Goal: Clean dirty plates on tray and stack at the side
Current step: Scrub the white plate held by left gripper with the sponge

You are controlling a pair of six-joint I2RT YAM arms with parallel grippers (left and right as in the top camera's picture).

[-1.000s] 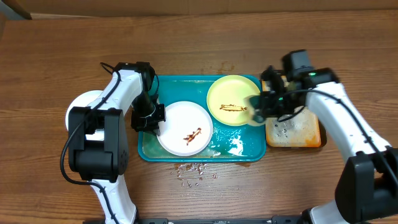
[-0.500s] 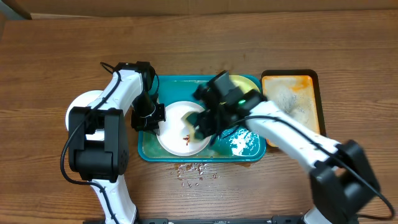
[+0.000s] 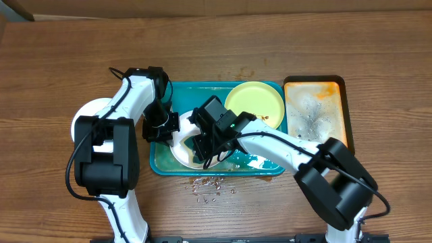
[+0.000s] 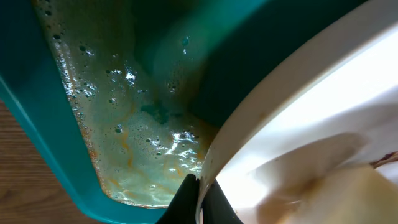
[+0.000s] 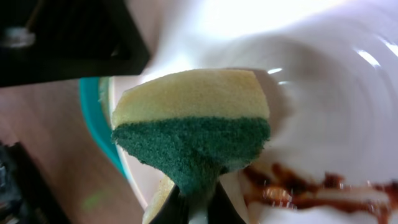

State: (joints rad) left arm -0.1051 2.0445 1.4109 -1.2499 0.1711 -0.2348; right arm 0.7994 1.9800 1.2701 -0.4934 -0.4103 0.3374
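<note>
A white plate [image 3: 179,146] with a brown smear [image 5: 298,186] lies at the left of the teal tray [image 3: 202,87]. My left gripper [image 3: 166,129] is shut on the plate's left rim [image 4: 298,93], one finger on each side [image 4: 200,200]. My right gripper [image 3: 206,145] is shut on a yellow-and-green sponge [image 5: 193,130], yellow side down over the plate [image 5: 329,87] beside the smear. A pale yellow-green plate [image 3: 255,106] sits at the tray's back right. A second white plate is partly hidden by my left arm.
The tray floor is wet with soapy foam [image 4: 143,155] [image 3: 260,162]. A smaller orange tray [image 3: 317,111] with foam stands right of the teal tray. Drops of liquid lie on the wooden table in front of the tray.
My right arm has swung left from the orange tray across the teal tray, carrying the sponge onto the white plate. The left arm has not moved.
</note>
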